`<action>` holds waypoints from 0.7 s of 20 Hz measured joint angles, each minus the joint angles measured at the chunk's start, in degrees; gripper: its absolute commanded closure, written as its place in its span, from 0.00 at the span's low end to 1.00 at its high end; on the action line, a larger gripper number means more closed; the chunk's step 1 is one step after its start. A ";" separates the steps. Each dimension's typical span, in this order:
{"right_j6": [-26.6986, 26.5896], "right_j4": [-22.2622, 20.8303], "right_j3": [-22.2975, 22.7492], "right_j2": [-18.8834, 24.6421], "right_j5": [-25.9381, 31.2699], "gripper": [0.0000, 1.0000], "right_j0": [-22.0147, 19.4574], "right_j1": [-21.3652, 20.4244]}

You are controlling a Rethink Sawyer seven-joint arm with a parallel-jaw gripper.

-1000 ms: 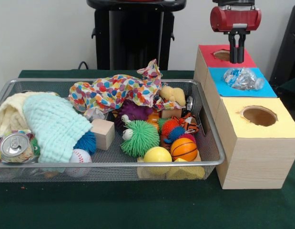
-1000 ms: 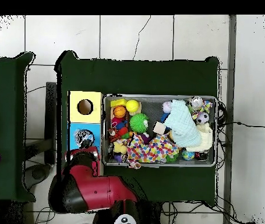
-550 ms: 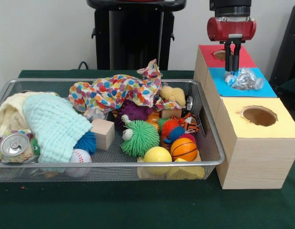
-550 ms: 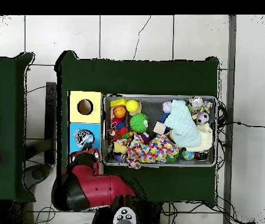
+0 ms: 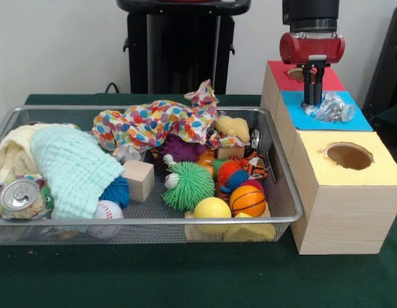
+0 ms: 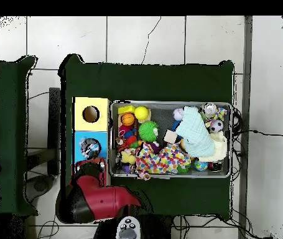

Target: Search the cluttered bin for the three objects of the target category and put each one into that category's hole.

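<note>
A crumpled clear plastic bottle (image 5: 333, 108) lies over the round hole in the blue surround (image 5: 326, 123) on the middle section of the pale wooden box; it also shows in the overhead view (image 6: 89, 148). My gripper (image 5: 311, 96) hangs at a tilt at the bottle's left end, its tips touching it, with the fingers close together and nothing held between them. The wire mesh bin (image 5: 185, 221) stands to the left, full of toys and cloths. No other clear bottle shows in it.
The red-surround hole (image 5: 295, 74) lies behind my gripper and the yellow-surround hole (image 5: 349, 156) in front. In the bin are a silver soda can (image 5: 18, 194), a mint cloth (image 5: 76, 170), a spotted cloth (image 5: 153, 122), a wooden block (image 5: 139, 179) and several balls.
My gripper has come down and a little to the left, from above the red section to the left end of the bottle. The bottle has shifted slightly on the blue surround.
</note>
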 measured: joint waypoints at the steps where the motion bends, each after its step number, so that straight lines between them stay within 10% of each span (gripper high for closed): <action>1: 0.00 0.00 -0.09 -0.17 -0.28 1.00 0.14 0.14; 14: 0.00 0.03 -4.84 -1.74 -4.62 1.00 2.32 8.37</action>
